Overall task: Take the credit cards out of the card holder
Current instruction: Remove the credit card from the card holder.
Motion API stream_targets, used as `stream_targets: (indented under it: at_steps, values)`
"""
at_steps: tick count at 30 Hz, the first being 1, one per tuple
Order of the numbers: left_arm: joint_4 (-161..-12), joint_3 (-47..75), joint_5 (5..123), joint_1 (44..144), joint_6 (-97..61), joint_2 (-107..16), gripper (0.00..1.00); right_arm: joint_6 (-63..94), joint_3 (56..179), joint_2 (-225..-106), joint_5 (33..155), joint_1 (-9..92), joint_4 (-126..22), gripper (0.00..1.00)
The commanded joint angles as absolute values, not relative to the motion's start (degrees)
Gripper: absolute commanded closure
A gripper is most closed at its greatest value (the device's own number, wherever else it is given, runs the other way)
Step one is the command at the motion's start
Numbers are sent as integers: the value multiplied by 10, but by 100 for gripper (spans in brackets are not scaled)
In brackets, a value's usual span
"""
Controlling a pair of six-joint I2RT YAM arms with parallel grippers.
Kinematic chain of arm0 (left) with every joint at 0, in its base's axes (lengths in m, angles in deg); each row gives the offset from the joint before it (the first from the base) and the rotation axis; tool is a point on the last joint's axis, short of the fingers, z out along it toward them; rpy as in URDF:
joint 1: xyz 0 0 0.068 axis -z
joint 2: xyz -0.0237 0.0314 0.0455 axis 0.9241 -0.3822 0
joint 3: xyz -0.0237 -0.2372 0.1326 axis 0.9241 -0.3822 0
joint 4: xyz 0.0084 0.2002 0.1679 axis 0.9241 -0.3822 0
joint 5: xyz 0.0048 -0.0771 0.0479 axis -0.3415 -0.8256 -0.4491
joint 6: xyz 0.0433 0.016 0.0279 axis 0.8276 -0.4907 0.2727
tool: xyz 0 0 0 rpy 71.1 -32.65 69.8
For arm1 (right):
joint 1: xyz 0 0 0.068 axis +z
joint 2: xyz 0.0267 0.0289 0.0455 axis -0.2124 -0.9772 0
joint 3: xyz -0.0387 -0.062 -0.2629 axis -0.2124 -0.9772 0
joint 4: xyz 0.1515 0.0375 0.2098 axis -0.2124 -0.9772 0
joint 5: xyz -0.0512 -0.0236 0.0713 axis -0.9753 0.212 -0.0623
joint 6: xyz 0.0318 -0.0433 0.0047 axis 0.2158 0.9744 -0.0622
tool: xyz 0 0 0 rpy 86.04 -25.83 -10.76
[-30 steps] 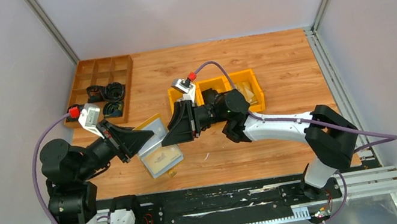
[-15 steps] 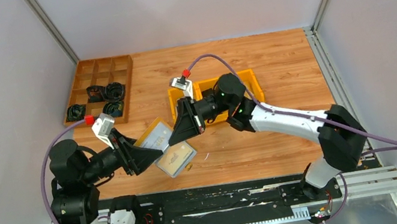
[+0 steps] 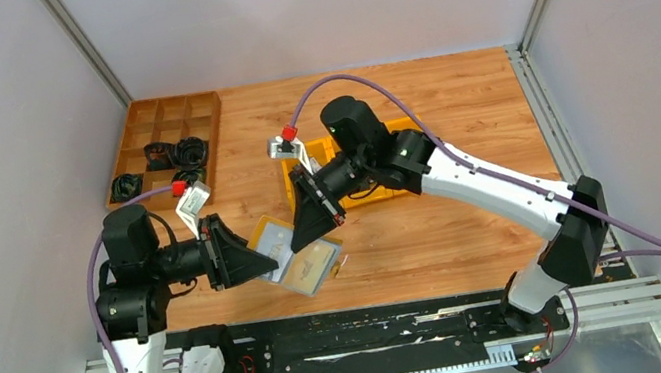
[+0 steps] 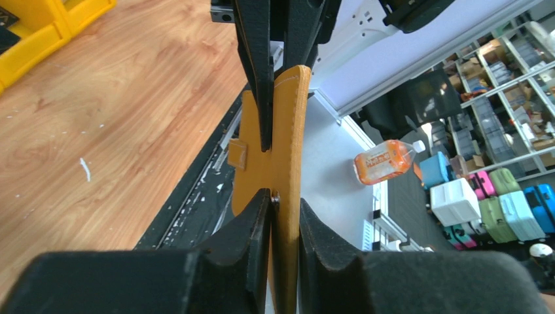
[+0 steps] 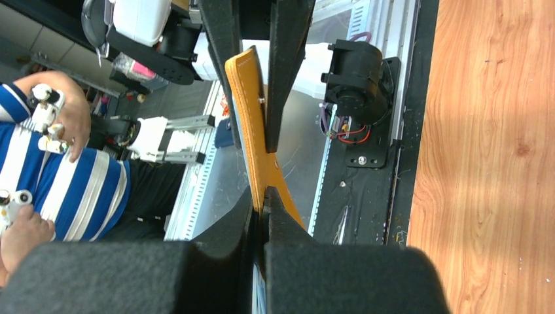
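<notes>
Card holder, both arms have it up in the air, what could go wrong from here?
The left end effector and right end effector each pinch only a thin edge of the card holder, so it may slip free. It hangs near the table front edge, by the black rail; a drop could land off the wood. With both occupied, letting one go may make it swing or fold.

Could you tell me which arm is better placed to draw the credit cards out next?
Probably the right: the right gripper is pinched shut on a thin edge of the mustard-yellow leather-look card holder, while the left gripper clamps its other end, steadying it.
</notes>
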State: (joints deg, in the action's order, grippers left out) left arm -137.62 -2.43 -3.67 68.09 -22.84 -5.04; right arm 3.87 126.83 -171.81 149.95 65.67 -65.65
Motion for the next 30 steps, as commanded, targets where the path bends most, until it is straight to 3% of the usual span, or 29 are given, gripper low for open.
stream_targets:
  at_steps: [1,4,6,8,10,12,15,19,30]
  values:
    - [-1385,-29,-99,683,-245,-41,80,115,1331,-1739,1549,664,-738,100]
    - [-1387,-16,-73,683,-247,-38,86,159,1373,-1759,1564,663,-787,100]
    - [-1386,-6,-24,683,-254,-38,99,184,1389,-1767,1562,663,-810,100]
    - [-1395,7,18,683,-260,-35,100,205,1397,-1769,1548,663,-829,94]
    - [-1380,8,48,683,-281,-28,100,215,1399,-1766,1521,660,-832,83]
    - [-1333,-7,61,683,-330,-16,100,215,1415,-1766,1506,650,-840,62]
    - [-1287,-44,75,683,-375,-8,100,203,1412,-1752,1466,620,-837,48]
    - [-1267,-62,106,680,-382,-10,100,139,1367,-1711,1391,581,-773,22]
    - [-1249,-35,212,677,-373,-19,100,-115,1174,-1595,1308,574,-447,20]
